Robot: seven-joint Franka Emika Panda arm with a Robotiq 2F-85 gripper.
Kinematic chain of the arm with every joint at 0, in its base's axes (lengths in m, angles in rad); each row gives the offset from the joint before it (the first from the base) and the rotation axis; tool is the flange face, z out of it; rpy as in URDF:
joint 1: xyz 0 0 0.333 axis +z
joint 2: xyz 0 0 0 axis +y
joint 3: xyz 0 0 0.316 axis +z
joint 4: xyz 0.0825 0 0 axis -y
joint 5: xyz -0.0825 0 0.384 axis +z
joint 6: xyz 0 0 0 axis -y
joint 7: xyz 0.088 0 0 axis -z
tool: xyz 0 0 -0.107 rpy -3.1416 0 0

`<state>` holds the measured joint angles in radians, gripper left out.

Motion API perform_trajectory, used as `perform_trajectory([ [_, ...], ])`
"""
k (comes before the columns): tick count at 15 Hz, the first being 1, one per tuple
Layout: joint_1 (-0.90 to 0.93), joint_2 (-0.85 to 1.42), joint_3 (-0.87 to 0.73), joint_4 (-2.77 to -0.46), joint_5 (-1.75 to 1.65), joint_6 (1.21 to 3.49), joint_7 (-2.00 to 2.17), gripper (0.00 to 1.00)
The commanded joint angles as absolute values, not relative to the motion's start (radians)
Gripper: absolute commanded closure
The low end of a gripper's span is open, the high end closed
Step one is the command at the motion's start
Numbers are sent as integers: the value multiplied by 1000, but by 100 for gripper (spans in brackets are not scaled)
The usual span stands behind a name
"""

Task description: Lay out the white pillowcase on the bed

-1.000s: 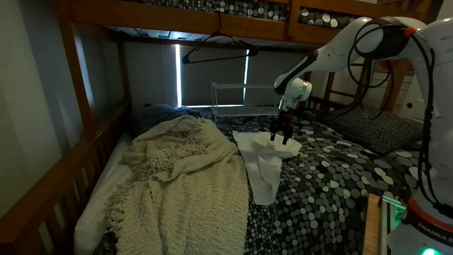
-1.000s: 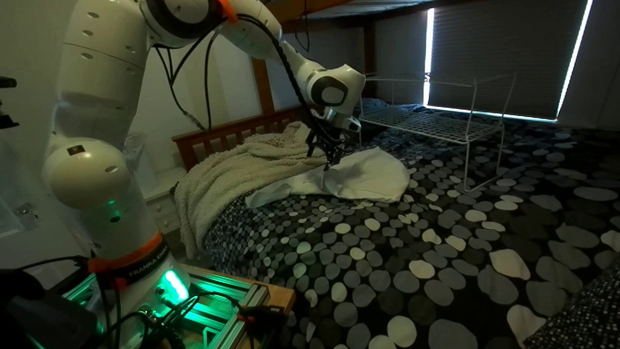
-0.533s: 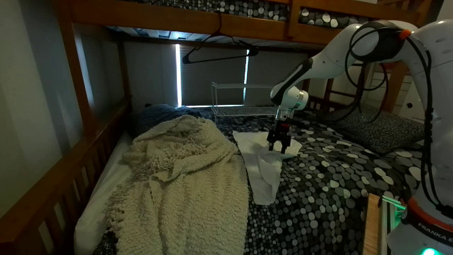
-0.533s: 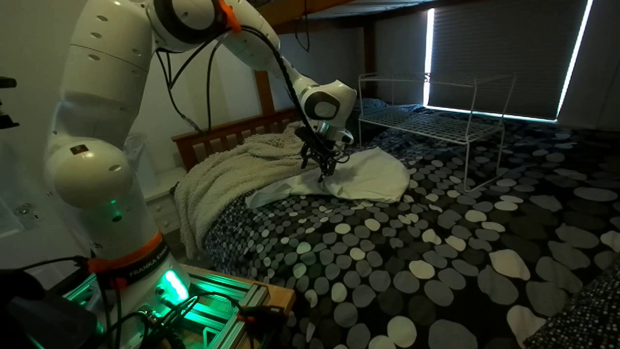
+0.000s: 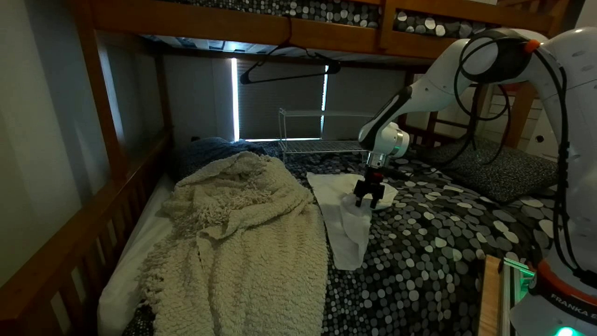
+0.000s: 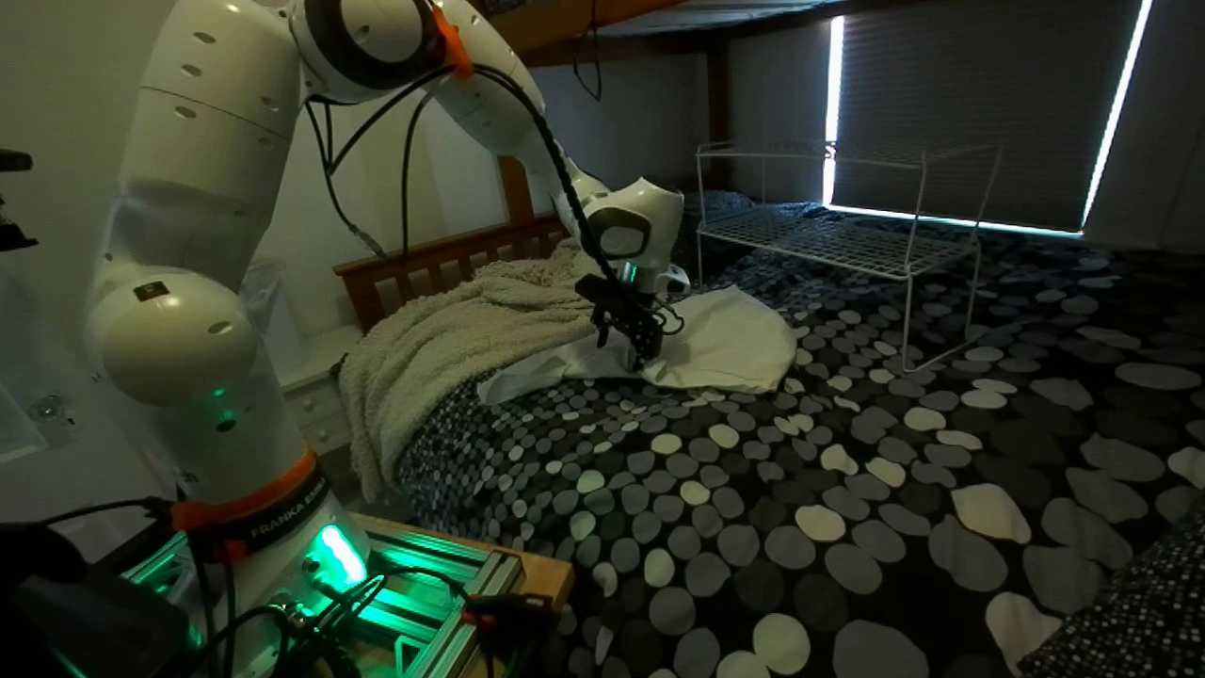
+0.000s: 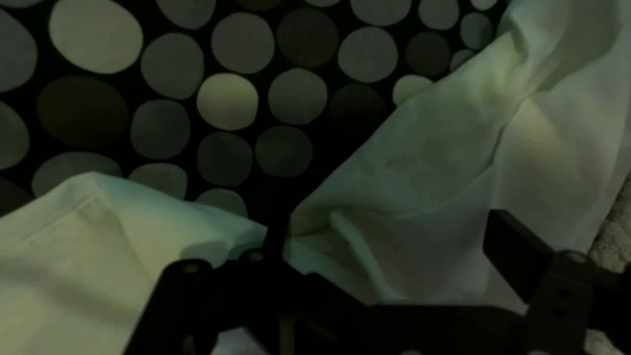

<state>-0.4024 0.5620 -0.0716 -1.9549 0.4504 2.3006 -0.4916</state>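
The white pillowcase (image 5: pixel 333 198) lies rumpled and folded over itself on the bed (image 5: pixel 419 261), beside the knit blanket. It also shows in an exterior view (image 6: pixel 739 339) and in the wrist view (image 7: pixel 443 143), with folds and a raised crease between the fingers. My gripper (image 5: pixel 366 205) points down at the pillowcase's folded middle, near the edge facing the robot. In the wrist view the gripper (image 7: pixel 387 231) is open, its fingers wide apart with fabric below and between them. The fingertips are at or just above the cloth; I cannot tell whether they touch.
A cream knit blanket (image 5: pixel 270 261) lies beside the pillowcase. A white wire rack (image 6: pixel 828 247) stands behind it. A black hanger (image 5: pixel 289 78) hangs from the upper bunk's wooden rail (image 5: pixel 224 21). A grey pillow (image 5: pixel 503 172) lies near the robot's side.
My open gripper has come down from above the pillowcase to its folded middle, most of it in the earlier half second. The pillowcase has not visibly moved.
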Motion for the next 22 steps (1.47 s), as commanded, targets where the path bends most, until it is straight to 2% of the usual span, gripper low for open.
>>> perform_trajectory([
  [1, -444, 538, -22, -2002, 495, 2359, -563, 0],
  [6, -468, 517, 3, -2013, 520, 2327, -608, 2],
  [8, -473, 513, 4, -2012, 526, 2314, -621, 13],
  [11, -476, 516, 4, -2007, 527, 2286, -636, 38],
  [12, -476, 516, 2, -2007, 526, 2280, -639, 37],
  [13, -475, 516, 0, -2007, 524, 2274, -640, 42],
  [14, -475, 516, -2, -2007, 523, 2267, -643, 39],
  [17, -478, 507, -7, -2010, 525, 2253, -648, 49],
  [22, -494, 501, -17, -2005, 530, 2217, -648, 53],
])
